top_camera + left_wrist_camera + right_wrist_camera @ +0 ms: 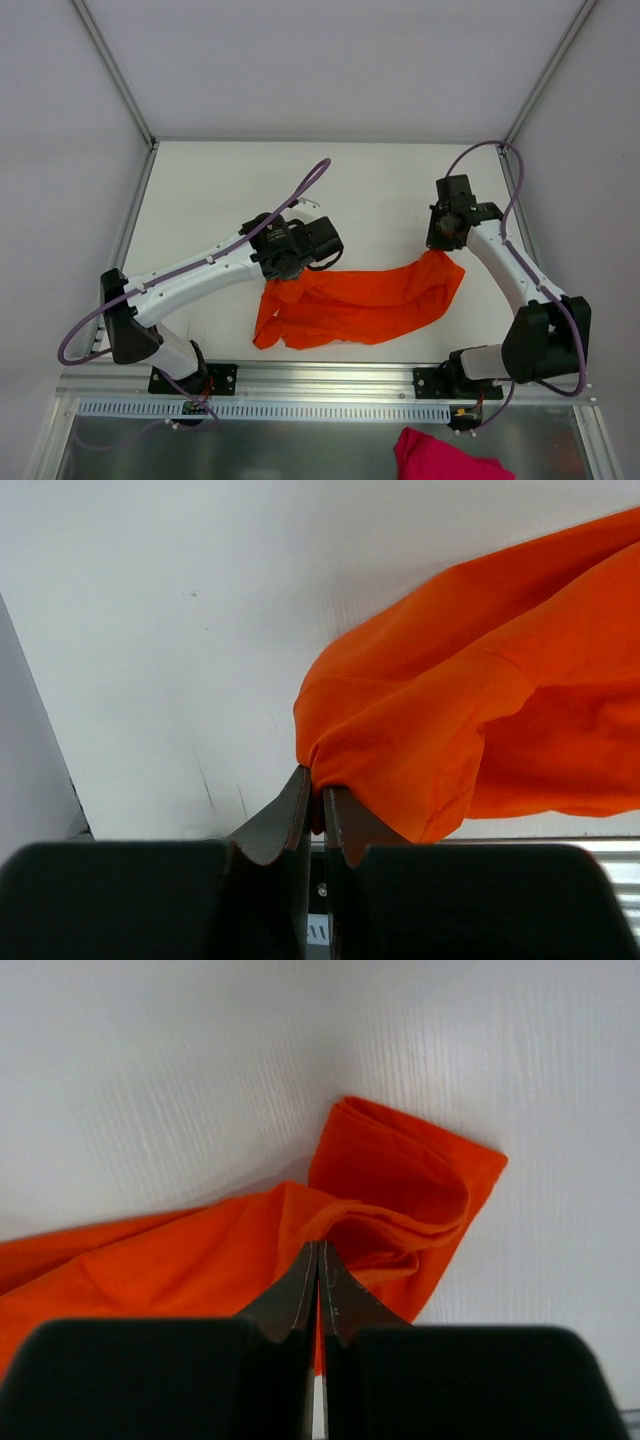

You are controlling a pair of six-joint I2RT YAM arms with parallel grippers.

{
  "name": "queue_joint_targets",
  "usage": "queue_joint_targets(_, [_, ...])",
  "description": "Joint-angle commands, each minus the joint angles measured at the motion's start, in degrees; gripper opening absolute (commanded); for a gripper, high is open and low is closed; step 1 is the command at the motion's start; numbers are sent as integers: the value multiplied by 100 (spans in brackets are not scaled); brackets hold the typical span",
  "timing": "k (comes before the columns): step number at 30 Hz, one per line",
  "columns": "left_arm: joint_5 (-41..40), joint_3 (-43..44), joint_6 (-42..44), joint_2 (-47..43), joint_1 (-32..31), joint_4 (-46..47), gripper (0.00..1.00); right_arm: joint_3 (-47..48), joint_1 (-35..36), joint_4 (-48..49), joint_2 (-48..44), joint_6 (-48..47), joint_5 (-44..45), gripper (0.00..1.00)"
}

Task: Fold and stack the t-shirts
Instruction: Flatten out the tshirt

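- On the counter (pixel 220 190), near its front edge, your orange t-shirt (pixel 360 305) stretches crumpled between both arms.
- Your left end effector (pixel 316 792) is clamped on one bunched edge; your right end effector (pixel 318 1258) pinches the opposite end, likely to spread it flat.

Your two arms, the left arm (pixel 190 280) and right arm (pixel 510 265), have white link shells with black joints and black wrist housings. A thin purple cable (pixel 308 182) loops along each, and the dark, tapered fingers (pixel 282 823) carry brownish inner pads.
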Motion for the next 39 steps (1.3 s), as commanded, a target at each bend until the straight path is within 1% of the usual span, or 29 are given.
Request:
queue_joint_targets(1, [-308,-156,-356,62,93,282,0,361,41,802,448,-115,71,1])
queue_joint_targets(6, [-615,-235,-331,325,269,502,0,888,41,1172,1091,-300,116,1])
queue_joint_targets(8, [-668,-200,-217,439,453,686,0,1160,41,1242,1415,-466,186,1])
queue_joint_targets(13, [-406,-182,257,694,1023,1423,0,1644,49,1243,2057,-573,265,1])
queue_joint_targets(15, [-282,-104,372,887,1156,1574,0,1733,58,1260,2120,-573,248,1])
queue_joint_targets(16, [-264,-69,407,949,1261,1662,0,1741,76,1269,2129,-573,230,3])
queue_joint_targets(17, [-203,-25,451,1011,1323,1706,0,1750,93,1269,2121,-599,230,9])
queue_joint_targets(18, [-151,28,504,1098,1367,1750,0,1750,119,1243,2094,-634,247,25])
queue_joint_targets(20, [-1,55,600,1178,1508,1943,0,1742,172,1225,1972,-713,388,41])
queue_joint_targets(21, [60,90,636,1248,1534,1987,0,1733,172,1147,1936,-774,423,52])
queue_joint_targets(24, [122,116,732,1354,1596,2102,0,1602,181,971,1691,-801,590,61])
queue_joint_targets(26, [123,108,759,1389,1596,2137,0,1470,172,909,1472,-758,590,61])
queue_joint_targets(29, [149,151,794,1416,1596,2172,0,1390,172,479,1339,-494,503,58])
queue_joint_targets(30, [157,169,803,1381,1596,2172,0,1338,172,330,1304,-424,468,55])
queue_joint_targets(32, [149,178,812,1311,1605,2181,0,1206,172,40,1294,-153,467,54])
queue_joint_targets(36, [79,134,847,1284,1605,2155,0,740,172,118,1434,69,450,53])
queue_joint_targets(37, [78,117,882,1293,1605,2146,7,661,181,126,1487,104,415,53])
queue_joint_targets(38, [87,90,908,1301,1605,2155,19,634,172,187,1523,104,362,52])
queue_joint_targets(39, [70,64,917,1310,1605,2163,35,599,172,214,1532,113,310,52])
